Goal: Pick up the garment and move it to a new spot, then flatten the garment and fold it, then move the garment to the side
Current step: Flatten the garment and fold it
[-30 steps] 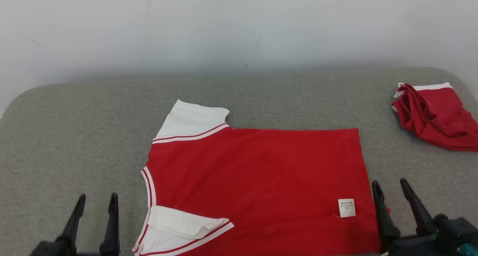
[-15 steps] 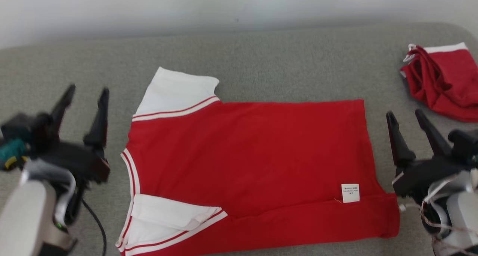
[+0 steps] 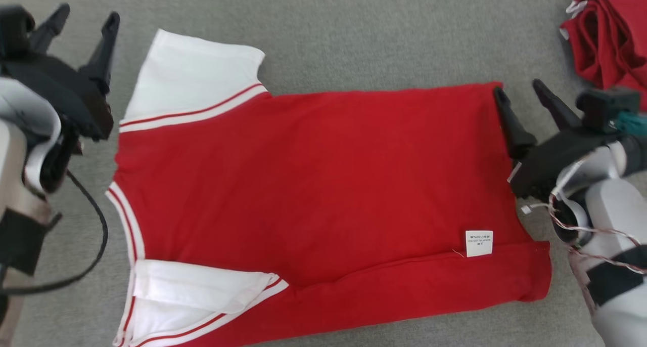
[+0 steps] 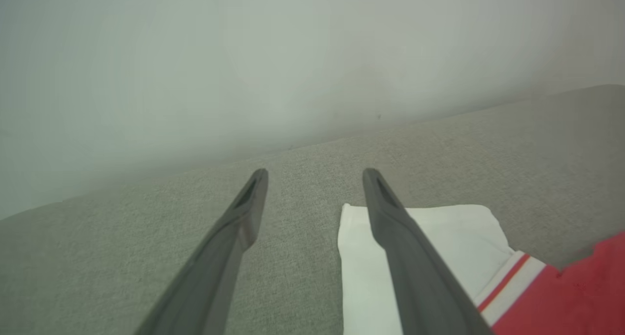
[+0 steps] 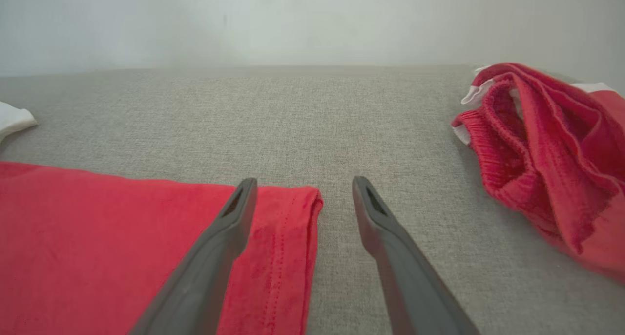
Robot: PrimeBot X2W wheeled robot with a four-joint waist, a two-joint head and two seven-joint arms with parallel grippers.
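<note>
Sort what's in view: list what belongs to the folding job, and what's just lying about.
Job in hand:
- red shirt with white sleeves, laid out
- left gripper, open, by the far sleeve
- right gripper, open, at the far hem corner

Lying about:
- crumpled red garment, far right, apart from the shirt

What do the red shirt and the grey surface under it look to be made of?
Red shirt: soft matte knit, likely cotton jersey; it lies limp, with a stitched hem. Grey surface: coarse woven upholstery fabric, judging by its flecked, textured weave.

Matt red cloth garment [image 3: 313,185] on rough grey woven surface [image 3: 354,33].
</note>
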